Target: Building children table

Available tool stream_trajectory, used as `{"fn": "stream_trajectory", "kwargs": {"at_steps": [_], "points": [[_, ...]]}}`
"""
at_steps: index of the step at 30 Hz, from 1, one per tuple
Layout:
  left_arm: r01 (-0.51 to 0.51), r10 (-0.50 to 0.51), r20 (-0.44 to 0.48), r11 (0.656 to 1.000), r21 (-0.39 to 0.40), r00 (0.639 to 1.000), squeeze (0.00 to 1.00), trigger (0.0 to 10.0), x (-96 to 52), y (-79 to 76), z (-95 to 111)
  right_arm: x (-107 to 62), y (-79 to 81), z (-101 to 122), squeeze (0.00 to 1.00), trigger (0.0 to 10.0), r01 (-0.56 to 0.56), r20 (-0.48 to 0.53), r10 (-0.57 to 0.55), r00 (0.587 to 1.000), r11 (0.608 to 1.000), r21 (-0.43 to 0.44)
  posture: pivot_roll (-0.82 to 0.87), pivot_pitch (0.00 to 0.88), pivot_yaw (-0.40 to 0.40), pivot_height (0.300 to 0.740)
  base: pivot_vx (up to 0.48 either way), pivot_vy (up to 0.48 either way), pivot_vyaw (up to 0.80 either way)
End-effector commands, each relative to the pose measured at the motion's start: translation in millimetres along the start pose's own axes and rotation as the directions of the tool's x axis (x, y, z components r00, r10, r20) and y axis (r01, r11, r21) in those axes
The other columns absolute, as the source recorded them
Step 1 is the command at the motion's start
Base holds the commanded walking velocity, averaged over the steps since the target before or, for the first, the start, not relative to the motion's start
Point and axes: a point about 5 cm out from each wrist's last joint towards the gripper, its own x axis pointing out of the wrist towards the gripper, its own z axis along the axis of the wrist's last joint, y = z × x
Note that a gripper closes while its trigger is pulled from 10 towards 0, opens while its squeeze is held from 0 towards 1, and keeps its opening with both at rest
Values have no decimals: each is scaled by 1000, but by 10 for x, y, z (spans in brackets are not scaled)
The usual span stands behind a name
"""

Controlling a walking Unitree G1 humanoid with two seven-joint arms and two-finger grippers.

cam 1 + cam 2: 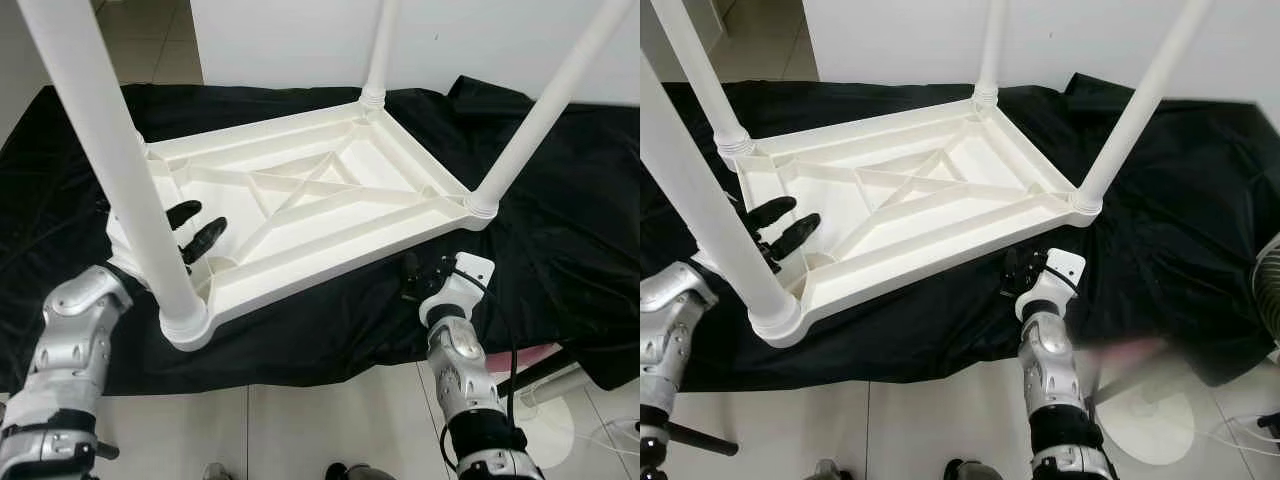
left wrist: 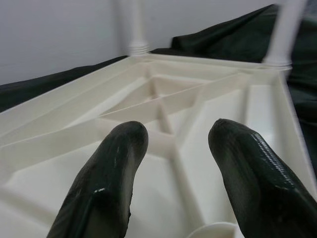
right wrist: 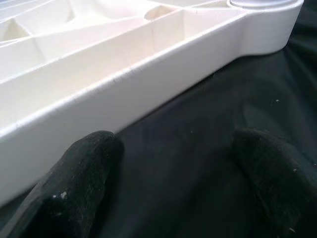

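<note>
- Children's table [image 1: 310, 200], white moulded plastic, lies upside down on a black cloth [image 1: 560, 210] spread over a low worktop; ribbed underside faces up, with diagonal braces meeting at the centre.
- Legs: four white tubes stand upright in the corner sockets, among them the near-left leg [image 1: 115, 160] and the near-right leg [image 1: 545, 110]. All appear seated, so assembly looks nearly complete.
- Handling, as a judgement: likely light and stiff, with smooth surfaces that may slip. The rim and ribs look the best places to take hold; the long legs would lever against their sockets.
- Left hand [image 1: 196, 232]: fingers spread apart and holding nothing, reaching over the near-left corner of the underside, just beside the near-left leg.
- Right hand [image 3: 173, 168]: fingers parted and holding nothing, low over the cloth, just outside the table's near long edge.
- Surroundings: pale tiled floor [image 1: 330, 420] in front, white wall [image 1: 300, 40] behind.
</note>
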Motion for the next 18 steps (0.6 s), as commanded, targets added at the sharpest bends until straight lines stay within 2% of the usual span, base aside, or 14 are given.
{"fn": "stream_trajectory", "kwargs": {"at_steps": [1,6,9,11,13,14,16,18], "points": [[98,-98,-4,995,-19,995,0,10000,43,-132,-33,4,-75,-47,0,10000,32,-29,-32,999,999,8,-54,118,-22,740,0,0,0],[145,-144,16,988,-47,989,0,10000,120,-298,-49,143,-108,41,0,10000,35,-24,-35,999,999,-18,-57,113,-23,740,0,0,0],[185,-182,44,980,-68,982,0,10000,210,-464,-42,277,-55,102,0,10000,-32,-54,29,998,998,-58,-54,107,-27,740,0,0,0],[189,-186,47,980,-70,981,0,10000,221,-490,-39,299,-42,104,0,10000,-48,-64,44,997,997,-64,-54,107,-27,740,0,0,0],[218,-212,71,972,-92,975,0,10000,309,-655,-17,398,101,146,0,10000,-171,-100,161,982,979,-112,-51,96,-30,740,0,0,0],[218,-212,71,972,-92,975,0,10000,309,-655,-17,398,101,146,0,10000,-171,-100,161,982,979,-112,-51,96,-30,740,0,0,0],[234,-226,86,967,-104,970,0,10000,362,-759,-2,444,158,177,0,10000,-217,-111,202,973,964,-153,-51,90,-30,740,0,0,0],[235,-226,88,966,-106,970,0,10000,370,-770,0,450,163,179,0,10000,-222,-114,206,972,962,-157,-51,90,-30,740,0,0,0]]}}
